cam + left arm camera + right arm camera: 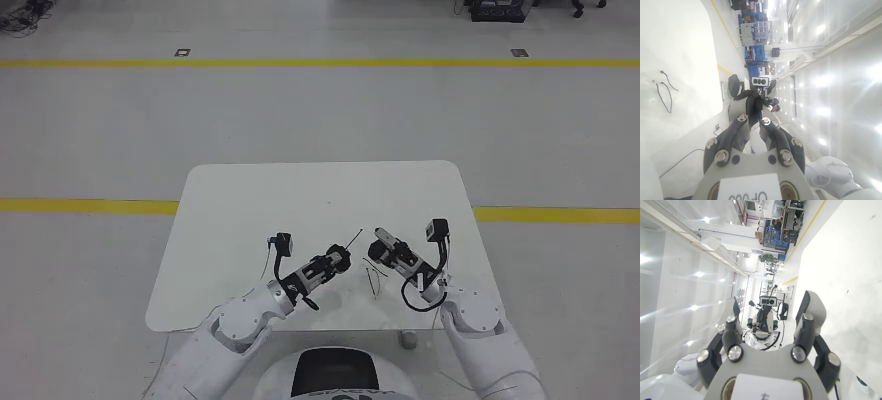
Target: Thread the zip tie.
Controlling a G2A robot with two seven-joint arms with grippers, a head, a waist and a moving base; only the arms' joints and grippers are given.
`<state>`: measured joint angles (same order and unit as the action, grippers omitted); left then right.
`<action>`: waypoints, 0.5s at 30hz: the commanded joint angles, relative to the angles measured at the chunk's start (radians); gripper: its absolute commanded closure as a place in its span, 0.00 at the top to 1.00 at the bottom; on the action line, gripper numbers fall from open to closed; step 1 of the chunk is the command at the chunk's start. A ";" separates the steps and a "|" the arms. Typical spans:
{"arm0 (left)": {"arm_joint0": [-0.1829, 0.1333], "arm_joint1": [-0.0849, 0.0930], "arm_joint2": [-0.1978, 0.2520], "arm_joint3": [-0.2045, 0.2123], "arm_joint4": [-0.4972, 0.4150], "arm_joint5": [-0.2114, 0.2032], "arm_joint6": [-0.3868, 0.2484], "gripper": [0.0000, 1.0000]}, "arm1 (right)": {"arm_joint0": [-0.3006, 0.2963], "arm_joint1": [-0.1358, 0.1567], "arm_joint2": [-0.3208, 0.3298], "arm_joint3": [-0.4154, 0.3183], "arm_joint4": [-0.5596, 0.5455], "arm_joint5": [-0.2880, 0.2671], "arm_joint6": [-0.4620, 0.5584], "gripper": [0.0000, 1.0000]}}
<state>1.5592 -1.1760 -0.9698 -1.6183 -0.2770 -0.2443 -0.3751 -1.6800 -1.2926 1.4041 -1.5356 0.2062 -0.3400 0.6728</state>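
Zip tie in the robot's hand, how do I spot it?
Find the white table, then its edge nearest the robot. There the left hand pinches one thin black zip tie pointing out into the air; the other ties lie loose on the tabletop.

**Open room and obstructions on the white worktop [300, 190], placed relative to the loose zip ties [372, 276] near its front edge.** Beyond the loose zip ties, toward the far edge, open surface runs the full width of the worktop. Just left of them, the left pincer [343, 257] is closed on a zip tie [355, 238]. The tie's free end juts out past them toward the right pincer [383, 240]. That pincer stands just right of and beyond them, spread wide, with a narrow gap between it and the tie's tip. On the near side of the loose zip ties, the left forearm [290, 287] and right forearm [450, 298] cross the front edge.
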 commanded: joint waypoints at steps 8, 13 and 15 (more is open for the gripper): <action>-0.010 0.004 0.001 -0.027 0.042 0.031 -0.013 0.00 | 0.001 0.001 0.008 0.000 0.011 0.000 0.009 1.00; -0.018 0.006 0.001 -0.020 0.041 0.039 -0.038 0.00 | 0.012 0.006 0.012 0.014 0.006 0.046 0.049 1.00; -0.020 0.014 -0.012 -0.013 0.034 0.041 -0.105 0.00 | 0.029 0.019 0.032 0.031 0.002 0.058 0.180 1.00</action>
<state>1.5403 -1.1664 -0.9736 -1.6348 -0.2352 -0.2033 -0.4386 -1.6599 -1.2805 1.4246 -1.5144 0.2119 -0.2868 0.7669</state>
